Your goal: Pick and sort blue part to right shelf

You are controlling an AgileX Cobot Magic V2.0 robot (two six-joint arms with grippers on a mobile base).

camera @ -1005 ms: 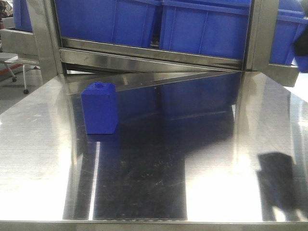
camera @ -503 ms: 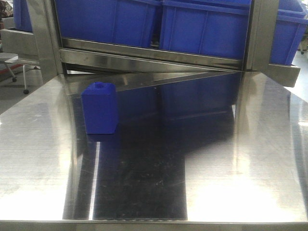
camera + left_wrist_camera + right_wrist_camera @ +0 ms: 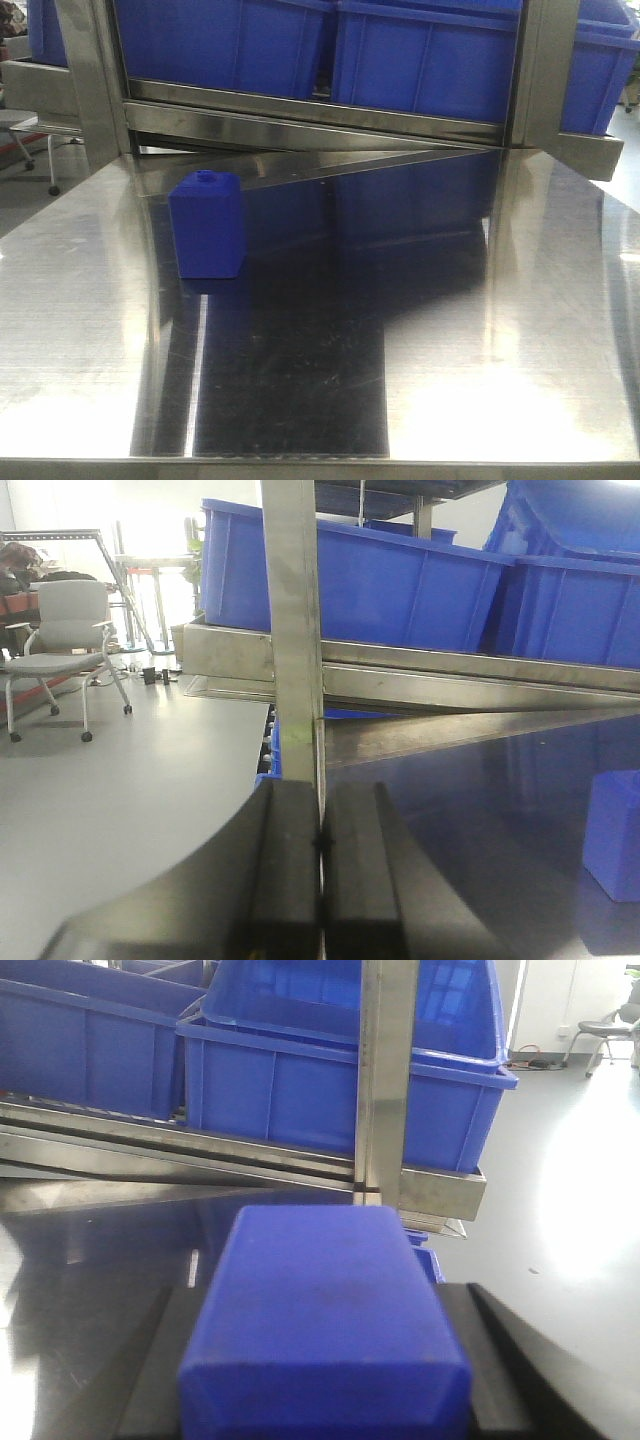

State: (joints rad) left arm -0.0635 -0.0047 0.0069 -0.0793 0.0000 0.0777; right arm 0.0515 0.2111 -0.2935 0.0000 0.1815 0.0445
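Observation:
The blue part (image 3: 322,1310) fills the lower half of the right wrist view, and my right gripper (image 3: 325,1305) is shut on it, with a black finger (image 3: 150,1380) on each side. Behind it rises the right shelf (image 3: 385,1080), a steel rack that carries large blue bins (image 3: 300,1090). In the front view neither gripper shows. My left gripper (image 3: 321,840) is shut with nothing between its fingers, well above the left edge of the steel table (image 3: 470,840).
Another blue block (image 3: 208,224) with a round holed knob stands upright on the steel table (image 3: 450,330), left of centre, and shows at the right edge of the left wrist view (image 3: 612,830). The rack's crossbar (image 3: 310,125) runs along the table's far edge. An office chair (image 3: 62,640) stands far left.
A second ago my right gripper showed at the front view's right edge and cast a dark reflection on the table. Both have since gone out of that view. The block on the table has not moved.

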